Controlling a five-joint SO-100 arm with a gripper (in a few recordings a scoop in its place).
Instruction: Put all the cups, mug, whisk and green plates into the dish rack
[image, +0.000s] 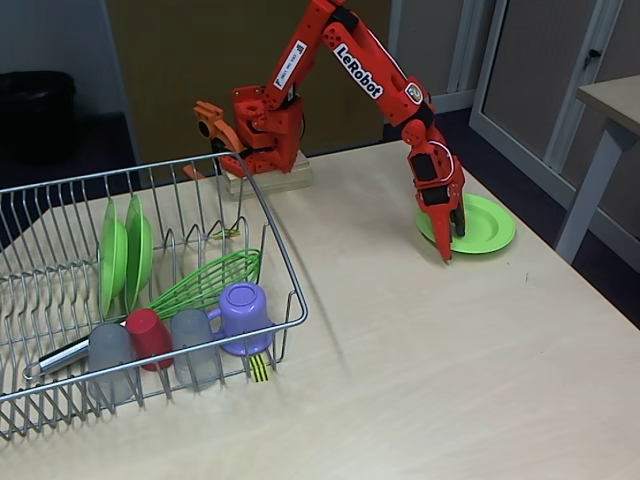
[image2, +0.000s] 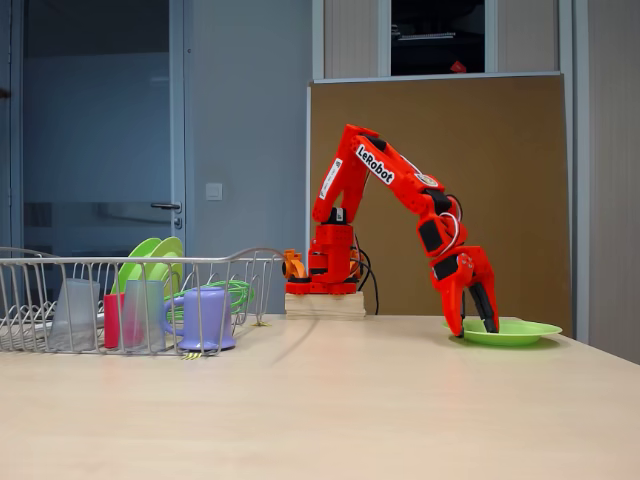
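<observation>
- The claw (image: 452, 243) reached down at the near left rim of the lone green plate (image: 485, 225), which lay flat on the tabletop (image: 430, 370) at the right, well apart from the dish rack (image: 150, 300).
- Its fingers were parted, straddling the rim; whether they touched it was hard to tell.
- Inside the rack stood two green plates (image: 125, 255) upright, with the whisk (image: 205, 283) lying beside them.
- Along the near edge sat two grey cups (image: 195, 350), the red cup (image: 150, 337) and the mug (image: 244, 317).
</observation>
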